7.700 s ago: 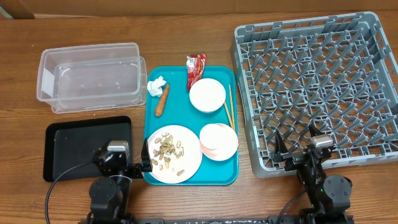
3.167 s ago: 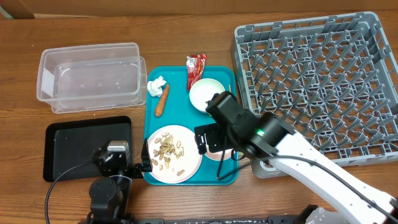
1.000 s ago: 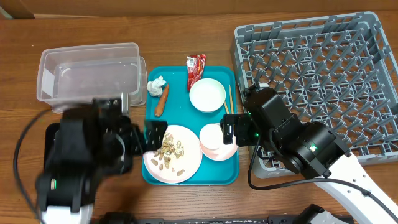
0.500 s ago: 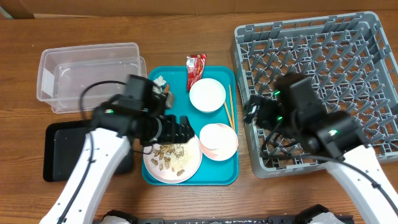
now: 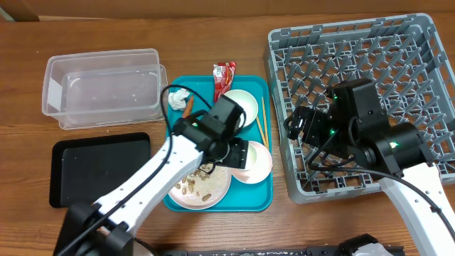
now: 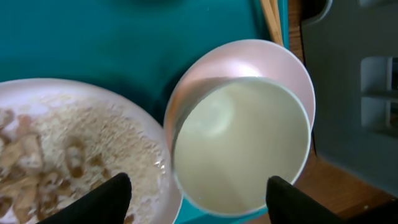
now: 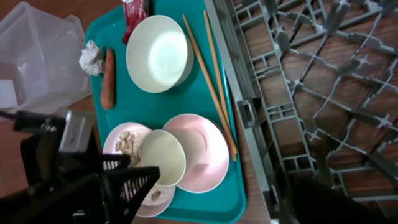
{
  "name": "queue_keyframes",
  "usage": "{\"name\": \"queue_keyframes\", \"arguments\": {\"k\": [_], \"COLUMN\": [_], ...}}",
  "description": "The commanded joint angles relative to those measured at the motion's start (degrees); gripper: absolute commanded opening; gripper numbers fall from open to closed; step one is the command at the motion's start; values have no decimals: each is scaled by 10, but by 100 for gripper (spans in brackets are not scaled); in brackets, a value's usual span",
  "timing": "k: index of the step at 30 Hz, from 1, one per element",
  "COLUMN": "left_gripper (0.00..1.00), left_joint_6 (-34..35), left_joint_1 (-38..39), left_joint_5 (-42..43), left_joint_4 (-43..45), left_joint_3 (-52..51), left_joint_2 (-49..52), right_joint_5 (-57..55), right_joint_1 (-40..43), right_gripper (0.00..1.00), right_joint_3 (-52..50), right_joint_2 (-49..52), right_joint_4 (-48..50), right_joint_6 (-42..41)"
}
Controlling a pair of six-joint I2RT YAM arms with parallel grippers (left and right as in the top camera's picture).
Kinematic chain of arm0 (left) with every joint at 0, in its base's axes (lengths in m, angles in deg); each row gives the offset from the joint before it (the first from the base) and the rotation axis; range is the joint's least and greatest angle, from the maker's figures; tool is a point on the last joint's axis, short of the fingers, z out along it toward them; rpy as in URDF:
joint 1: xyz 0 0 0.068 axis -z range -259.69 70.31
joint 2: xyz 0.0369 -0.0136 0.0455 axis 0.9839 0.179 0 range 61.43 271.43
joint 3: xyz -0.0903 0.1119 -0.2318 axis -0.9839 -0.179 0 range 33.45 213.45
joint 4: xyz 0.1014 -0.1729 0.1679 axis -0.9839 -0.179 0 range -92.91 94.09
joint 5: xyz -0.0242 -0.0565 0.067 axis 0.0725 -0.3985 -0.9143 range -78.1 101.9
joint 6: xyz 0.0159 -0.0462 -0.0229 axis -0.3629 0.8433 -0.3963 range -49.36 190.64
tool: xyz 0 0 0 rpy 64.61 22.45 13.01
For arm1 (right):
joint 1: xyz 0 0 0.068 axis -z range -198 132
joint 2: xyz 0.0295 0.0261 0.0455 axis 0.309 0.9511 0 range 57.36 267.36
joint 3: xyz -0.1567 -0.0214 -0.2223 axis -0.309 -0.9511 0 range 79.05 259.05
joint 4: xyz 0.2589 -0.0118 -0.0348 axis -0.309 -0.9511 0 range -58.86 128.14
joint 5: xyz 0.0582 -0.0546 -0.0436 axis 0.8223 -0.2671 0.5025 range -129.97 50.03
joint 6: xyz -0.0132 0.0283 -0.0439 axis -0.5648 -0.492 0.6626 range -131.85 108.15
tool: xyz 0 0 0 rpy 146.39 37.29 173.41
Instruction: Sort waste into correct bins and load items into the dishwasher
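Observation:
A pale cup (image 6: 239, 146) stands on a pink plate (image 6: 292, 74) at the front right of the teal tray (image 5: 202, 89). My left gripper (image 6: 199, 202) is open just above the cup, one finger on each side of it. In the overhead view this gripper (image 5: 236, 153) covers most of the cup. A white plate of peanut shells (image 5: 195, 190) lies to the left. A white bowl (image 5: 240, 107), chopsticks (image 5: 264, 121), a carrot (image 7: 109, 78), a tissue (image 5: 178, 96) and a red packet (image 5: 224, 77) lie at the tray's back. My right gripper (image 5: 302, 126) is open and empty over the left edge of the grey dish rack (image 5: 370, 78).
A clear plastic bin (image 5: 103, 85) stands at the back left. A black tray (image 5: 85, 167) lies at the front left. My left arm crosses the tray's left half. The rack's wall rises right beside the tray.
My left arm has swung right across the tray and now hangs over the cup on the pink plate. My right arm has shifted slightly up and left, over the rack's edge.

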Motion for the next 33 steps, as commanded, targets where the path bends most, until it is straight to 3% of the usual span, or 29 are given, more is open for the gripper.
{"name": "queue_keyframes", "arguments": {"k": [1,6,8,11,12,17,25,28,33], "left_gripper": [60,53,39,7,4,4,4,4,4], "left_joint_6": [11,13,13,13,14,25,24,-23,-149], "left_joint_1": [4,-1,-1,-1,-1,-1,-39,-101,-250], "left_joint_5": [-18,-37,-36,-31,-29,-10,9,112,412], "left_joint_4": [9,15,19,25,25,-4,-138,-144,-153], "left_joint_3": [10,10,10,11,13,46,154,166,166], "left_joint_2": [30,50,50,50,50,49,25,1,-17], "right_joint_5": [4,4,4,3,3,3,1,27,212], "right_joint_1": [4,4,4,4,4,4,4,4,4], "right_gripper": [100,100,100,100,100,100,100,100,99], "right_joint_3": [10,10,10,10,10,10,10,10,10], "right_joint_2": [-2,-1,-1,1,2,6,7,7,7], "right_joint_4": [-1,-9,-8,-8,-8,-10,-10,-6,38], "right_joint_6": [8,9,8,9,9,8,29,70,175]}}
